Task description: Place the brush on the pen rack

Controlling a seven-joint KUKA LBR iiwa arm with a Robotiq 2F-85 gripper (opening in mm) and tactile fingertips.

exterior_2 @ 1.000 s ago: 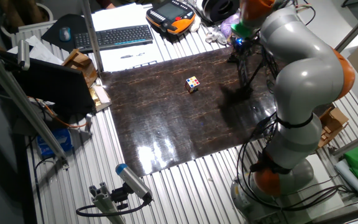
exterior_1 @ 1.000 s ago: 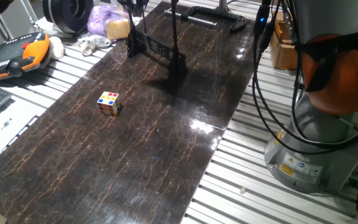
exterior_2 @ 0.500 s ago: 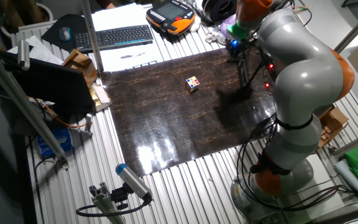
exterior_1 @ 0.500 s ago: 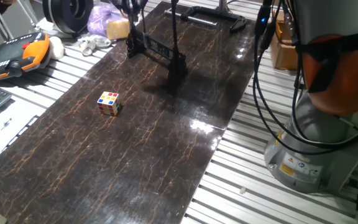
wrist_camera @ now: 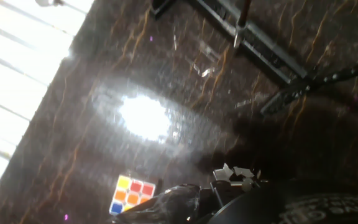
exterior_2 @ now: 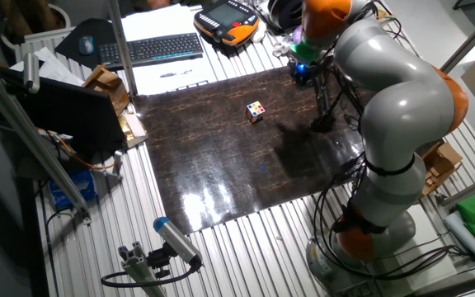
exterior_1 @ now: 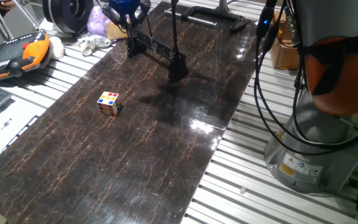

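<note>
The pen rack is a low black bar between two black feet at the far end of the dark mat. The brush shows as a thin reddish stick over the middle of the rack's bar. In the hand view its orange-brown shaft and greyish tip point down at the rack's bar. My gripper hangs by the rack's far foot, apart from the brush. Its fingers are shut, with nothing between them. In the other fixed view the gripper is lit blue.
A multicoloured cube sits on the mat left of the middle, also in the hand view. A flat black bracket lies behind the rack. An orange pendant, a purple bag and a wooden box flank the mat.
My hand has moved toward the front and lower into view. The brush, rack and cube have not moved.
</note>
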